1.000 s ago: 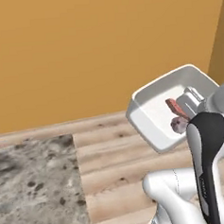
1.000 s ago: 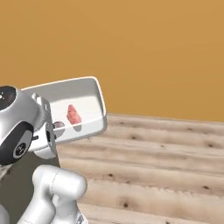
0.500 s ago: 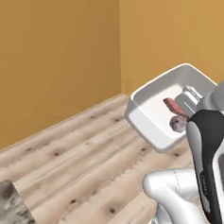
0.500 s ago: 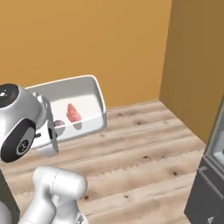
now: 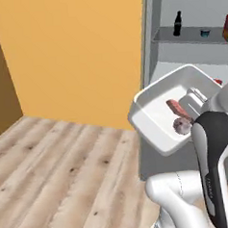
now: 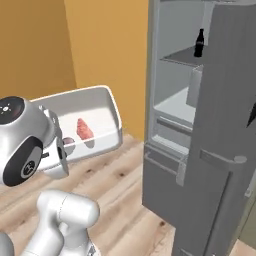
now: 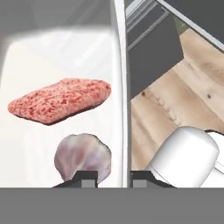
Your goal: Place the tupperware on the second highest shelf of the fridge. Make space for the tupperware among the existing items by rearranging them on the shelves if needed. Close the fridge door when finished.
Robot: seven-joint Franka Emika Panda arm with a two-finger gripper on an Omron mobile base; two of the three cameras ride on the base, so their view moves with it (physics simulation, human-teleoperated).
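The base has swung round to the open fridge (image 6: 200,125); hand view shows fingers (image 7: 87,177) clamped on the tupperware (image 7: 119,87) rim.

No writing to read anywhere here. The black bottle (image 5: 177,23) up on the fridge shelf (image 5: 192,34) shows no label that can be made out, and from the right base view the same bottle (image 6: 199,43) stays a plain dark shape. The red, yellow and blue box (image 5: 226,28) at the shelf's far end has colour blocks but no legible lettering. The fridge door (image 6: 220,140) carries no visible brand, number or sign on this side. The white container (image 7: 61,57) is bare too: no markings on its wall or rim.
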